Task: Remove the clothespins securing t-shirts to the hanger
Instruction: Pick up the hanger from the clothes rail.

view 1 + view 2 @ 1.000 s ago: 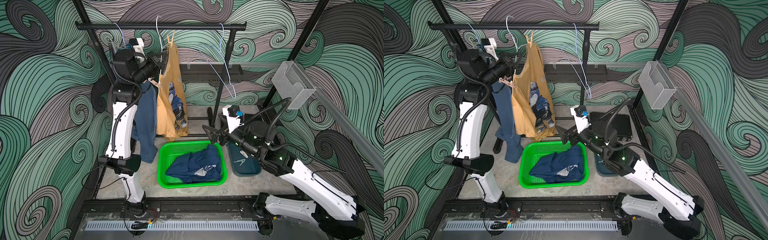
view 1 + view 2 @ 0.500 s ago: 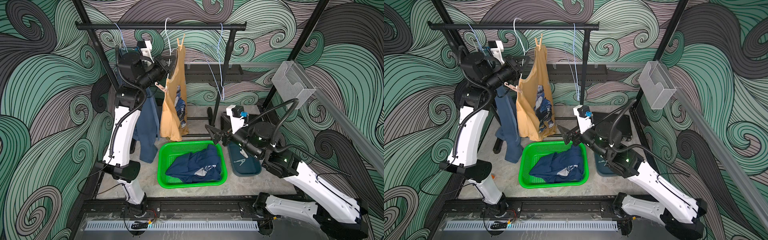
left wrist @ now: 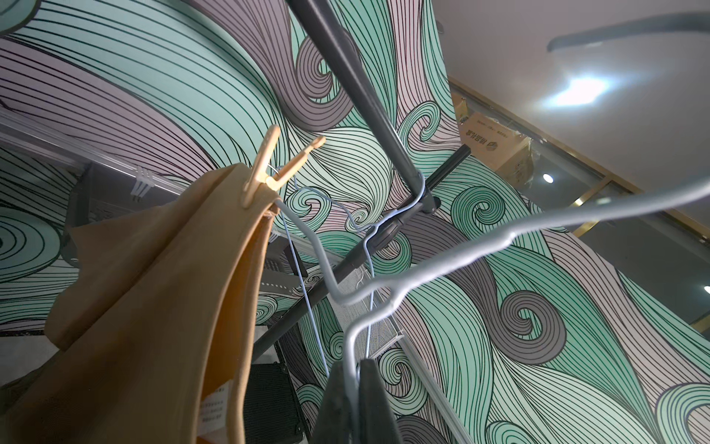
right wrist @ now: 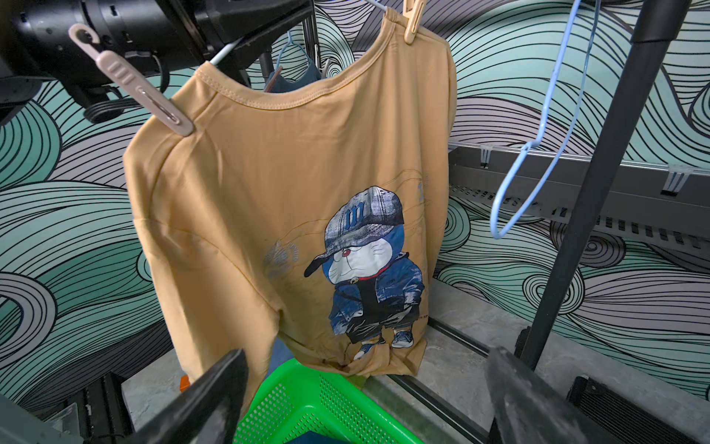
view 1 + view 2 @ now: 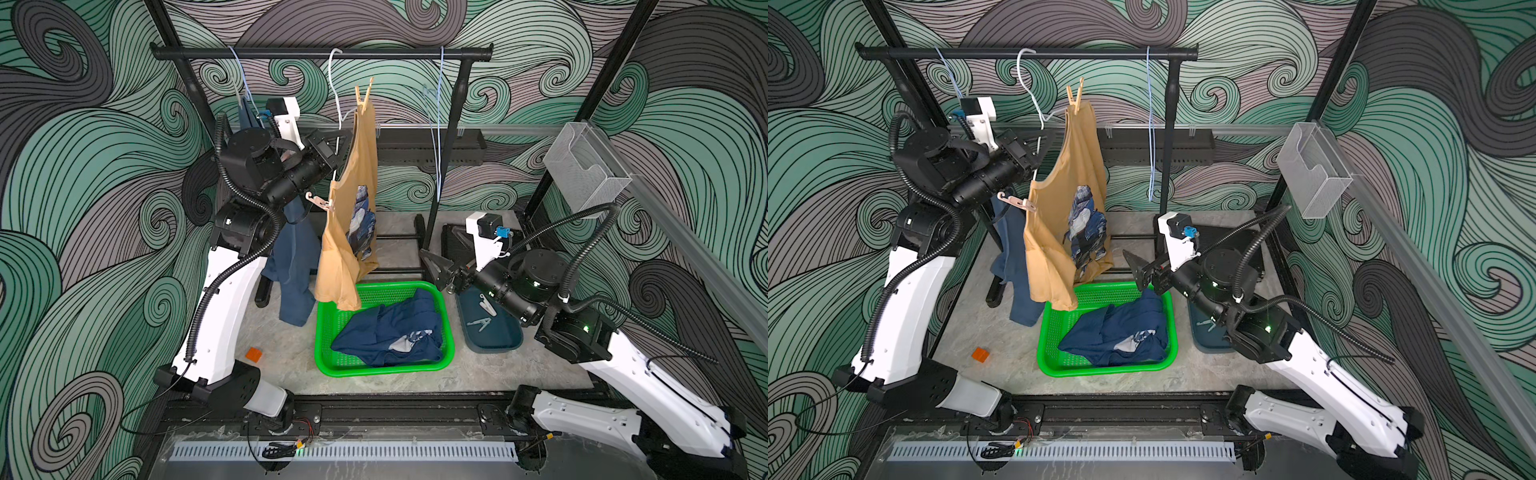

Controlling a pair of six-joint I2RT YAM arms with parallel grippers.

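Mustard-tan t-shirt (image 5: 347,249) hangs on a white wire hanger (image 3: 442,265) above the green basket's (image 5: 320,332) back left corner; a navy t-shirt (image 5: 386,332) lies in the basket. Right gripper (image 5: 434,270), jaws spread wide and empty, hovers at the basket's back right corner. Left gripper (image 3: 355,384), high above the basket, pinches the hanger wire, plain only from the left wrist. A pink hooked clothespin (image 4: 142,92) and a tan clothespin (image 4: 411,19) grip the mustard shoulders, closest from the right wrist. Only the top views show two loose clothespins (image 5: 486,305) in the tray (image 5: 498,343) right of the basket.
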